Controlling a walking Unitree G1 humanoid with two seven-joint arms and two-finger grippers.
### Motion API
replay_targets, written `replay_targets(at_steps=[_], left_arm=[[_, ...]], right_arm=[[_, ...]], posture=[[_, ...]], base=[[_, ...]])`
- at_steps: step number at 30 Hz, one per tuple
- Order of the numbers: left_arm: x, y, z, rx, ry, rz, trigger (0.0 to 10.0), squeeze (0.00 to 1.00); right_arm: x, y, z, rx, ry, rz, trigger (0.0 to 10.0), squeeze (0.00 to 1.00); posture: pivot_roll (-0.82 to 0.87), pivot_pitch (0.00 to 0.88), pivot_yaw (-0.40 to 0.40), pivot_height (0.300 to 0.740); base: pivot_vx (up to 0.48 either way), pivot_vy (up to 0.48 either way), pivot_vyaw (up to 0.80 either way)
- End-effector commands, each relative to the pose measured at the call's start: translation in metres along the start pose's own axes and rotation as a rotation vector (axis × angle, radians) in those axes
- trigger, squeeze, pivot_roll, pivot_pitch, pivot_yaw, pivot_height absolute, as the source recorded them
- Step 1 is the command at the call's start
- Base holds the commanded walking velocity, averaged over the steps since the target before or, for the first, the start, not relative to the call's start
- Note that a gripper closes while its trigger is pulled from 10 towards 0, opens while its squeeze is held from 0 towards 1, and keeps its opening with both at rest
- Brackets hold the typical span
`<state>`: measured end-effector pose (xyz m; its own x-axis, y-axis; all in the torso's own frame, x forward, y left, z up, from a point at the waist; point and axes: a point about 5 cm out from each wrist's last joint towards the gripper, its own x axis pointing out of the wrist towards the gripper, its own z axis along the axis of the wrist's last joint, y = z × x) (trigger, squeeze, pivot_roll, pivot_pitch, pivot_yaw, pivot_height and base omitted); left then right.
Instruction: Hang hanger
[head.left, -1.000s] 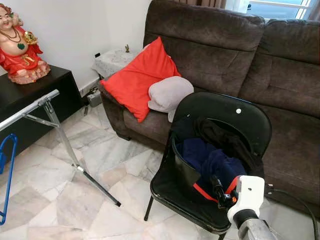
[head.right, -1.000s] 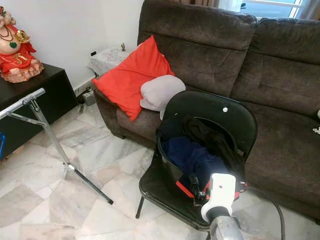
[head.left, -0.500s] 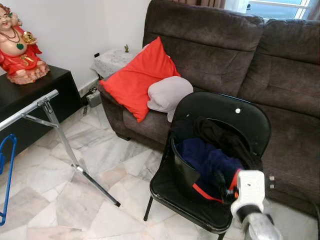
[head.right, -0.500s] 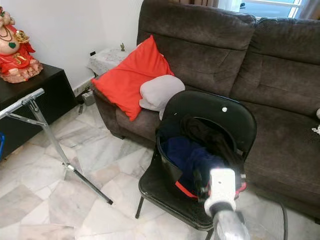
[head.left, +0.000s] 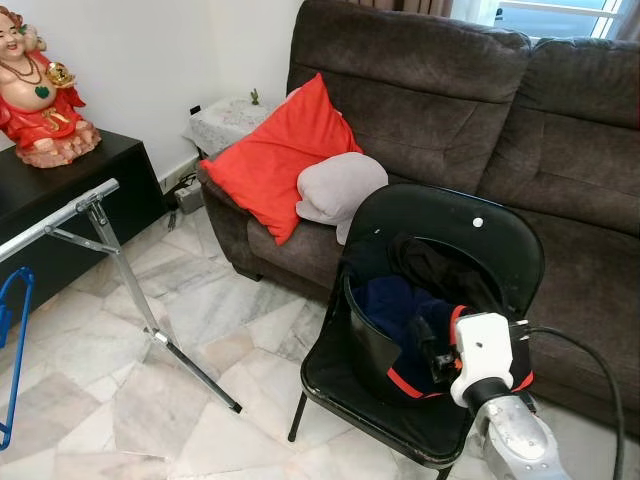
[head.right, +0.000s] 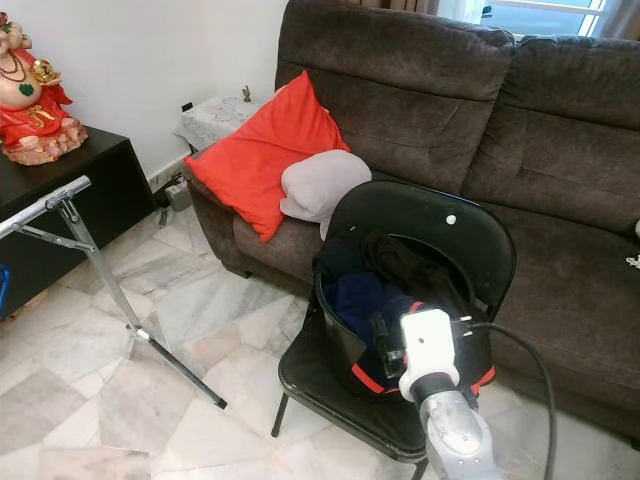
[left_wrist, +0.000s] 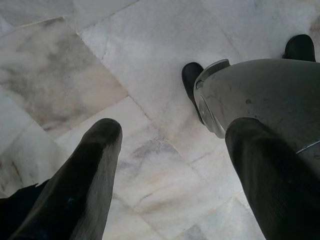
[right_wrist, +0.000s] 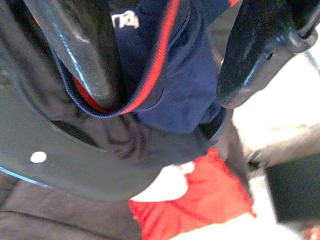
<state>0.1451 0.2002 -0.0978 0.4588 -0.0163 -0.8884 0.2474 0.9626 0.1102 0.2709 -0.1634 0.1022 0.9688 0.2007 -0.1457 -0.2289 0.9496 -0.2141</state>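
A blue hanger (head.left: 14, 345) hangs at the far left, below the slanted metal rail of a clothes rack (head.left: 58, 216). My right gripper (head.left: 428, 345) reaches into a black basket (head.left: 368, 345) on a black chair (head.left: 455, 225). Its two fingers (right_wrist: 75, 50) stand apart, open, around a bunched navy garment with a red stripe (right_wrist: 165, 60). More navy and black clothes (head.right: 365, 295) fill the basket. My left gripper (left_wrist: 175, 132) hangs open above the marble floor with nothing between its fingers.
A brown sofa (head.left: 560, 150) with a red cushion (head.left: 280, 150) and a grey cushion (head.left: 340, 185) stands behind the chair. A black cabinet (head.left: 70, 195) with a red figurine (head.left: 40, 95) is at the left. The rack's leg (head.left: 195, 375) crosses the marble floor.
My right gripper has moved up and forward, from the basket's front rim to over the clothes inside it. The hanger and rack have not moved.
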Motion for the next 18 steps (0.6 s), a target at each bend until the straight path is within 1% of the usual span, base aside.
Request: replay_targets(at_steps=[1,2,5,6,10,11,15,18], left_arm=[[-0.001,-0.010,-0.011,0.000,0.046,-0.044,10.0,0.00],[-0.001,-0.010,-0.011,-0.001,0.046,-0.043,10.0,0.00],[-0.001,-0.010,-0.011,0.000,0.046,-0.042,10.0,0.00],[-0.001,-0.009,-0.011,0.000,0.045,-0.042,10.0,0.00],[-0.001,-0.009,-0.011,0.000,0.045,-0.042,10.0,0.00],[-0.001,-0.009,-0.011,-0.001,0.044,-0.041,10.0,0.00],[-0.001,-0.009,-0.011,-0.001,0.045,-0.040,10.0,0.00],[-0.001,-0.009,-0.011,0.001,0.047,-0.041,10.0,0.00]], right_arm=[[0.004,0.002,0.001,-0.040,-0.008,0.043,10.0,0.00],[0.006,0.001,0.001,-0.059,-0.014,0.059,10.0,0.00],[0.010,0.000,0.003,-0.073,-0.030,0.071,10.0,0.00],[0.013,0.000,0.004,-0.089,-0.042,0.094,10.0,0.00],[0.015,0.002,0.005,-0.108,-0.052,0.122,10.0,0.00],[0.017,0.003,0.005,-0.122,-0.066,0.150,10.0,0.00],[0.021,0.002,0.003,-0.154,-0.066,0.176,10.0,0.00],[0.022,0.001,0.001,-0.158,-0.063,0.187,10.0,0.00]], posture=[[-0.01,0.066,0.019,0.740],[-0.01,0.065,0.020,0.740],[-0.01,0.064,0.021,0.740],[-0.01,0.063,0.023,0.740],[-0.01,0.063,0.023,0.740],[0.00,0.059,0.023,0.740],[0.00,0.059,0.025,0.740],[0.00,0.059,0.026,0.740]], base=[[0.000,0.000,0.00],[0.000,0.000,0.00],[0.000,0.000,0.00],[0.000,0.000,0.00],[0.000,0.000,0.00],[0.000,0.000,0.00],[0.000,0.000,0.00],[0.000,0.000,0.00]])
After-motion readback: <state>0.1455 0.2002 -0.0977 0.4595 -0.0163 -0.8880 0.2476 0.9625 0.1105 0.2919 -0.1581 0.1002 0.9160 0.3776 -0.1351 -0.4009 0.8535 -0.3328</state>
